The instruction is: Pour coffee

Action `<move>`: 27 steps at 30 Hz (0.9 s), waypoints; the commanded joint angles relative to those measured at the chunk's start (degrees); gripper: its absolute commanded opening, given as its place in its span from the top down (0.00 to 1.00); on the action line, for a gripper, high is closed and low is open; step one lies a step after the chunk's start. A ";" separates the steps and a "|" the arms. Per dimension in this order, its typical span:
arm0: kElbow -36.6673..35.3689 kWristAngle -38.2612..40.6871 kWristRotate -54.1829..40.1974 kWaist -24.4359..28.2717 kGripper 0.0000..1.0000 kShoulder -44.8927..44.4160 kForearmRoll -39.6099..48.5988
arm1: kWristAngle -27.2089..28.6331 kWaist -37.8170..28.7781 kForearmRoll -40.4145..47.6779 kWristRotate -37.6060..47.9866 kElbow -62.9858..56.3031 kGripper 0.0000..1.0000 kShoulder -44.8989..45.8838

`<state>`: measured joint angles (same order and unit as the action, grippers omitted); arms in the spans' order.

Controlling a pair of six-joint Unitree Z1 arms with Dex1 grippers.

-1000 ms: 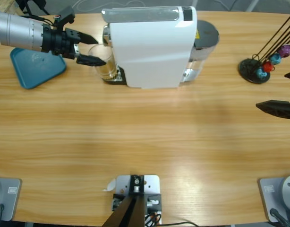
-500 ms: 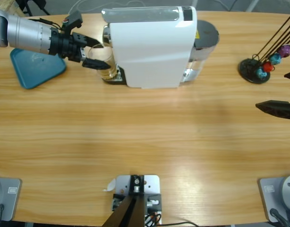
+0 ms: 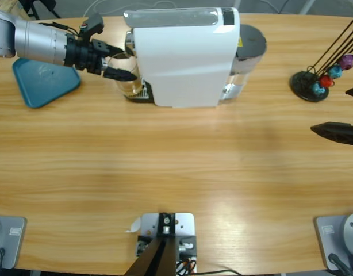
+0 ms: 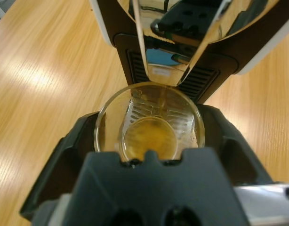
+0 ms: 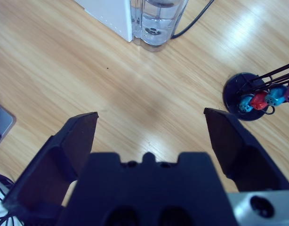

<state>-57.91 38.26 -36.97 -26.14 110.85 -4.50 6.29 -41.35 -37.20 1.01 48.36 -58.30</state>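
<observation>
Wood-grain tabletop fills the high view, pale and glossy. At twelve o'clock stands a white coffee machine with a clear water tank at its right end. In the right wrist view the tank holds clear water and a dark cable runs away from it.

At ten o'clock the left arm reaches in from the left edge. Its left end effector has one black jaw on either side of a small clear glass that stands on the machine's drip tray under the spout. In the left wrist view the glass sits between the two jaws, which lie close against its wall on both sides; whether they press it cannot be told for certain. At the bottom of the glass lies the coffee, a shallow round pool of amber-brown liquid, and a thin stream falls into it from the chrome spout above.

Partly under the arm, a teal rectangular tray lies flat on the wood.

At two o'clock a black round stand with thin black rods carries small coloured capsules in blue, red and purple. The right wrist view shows the same capsules low on the stand.

At three o'clock the right end effector hovers over bare wood, jaws spread wide with nothing between them.
</observation>
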 commanded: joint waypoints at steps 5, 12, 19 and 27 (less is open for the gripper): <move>0.71 1.64 0.49 -0.28 0.94 3.21 -0.69 | -0.54 -0.75 -0.33 -0.66 -0.90 0.00 -1.49; 3.42 1.08 2.90 2.08 1.00 -0.34 -0.69 | -0.52 -0.75 -0.33 -0.66 -0.98 0.01 -1.29; 7.43 -1.21 8.10 10.37 1.00 -12.63 -0.69 | -0.38 -0.75 -0.33 -0.66 -0.93 0.00 -1.36; 12.39 -14.02 20.09 23.36 1.00 -21.38 -0.78 | -0.33 -0.75 -0.33 -0.66 -1.02 0.00 -1.08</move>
<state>-50.91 34.05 -24.08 -10.40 95.09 -4.67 6.29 -41.40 -37.20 1.01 48.36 -58.30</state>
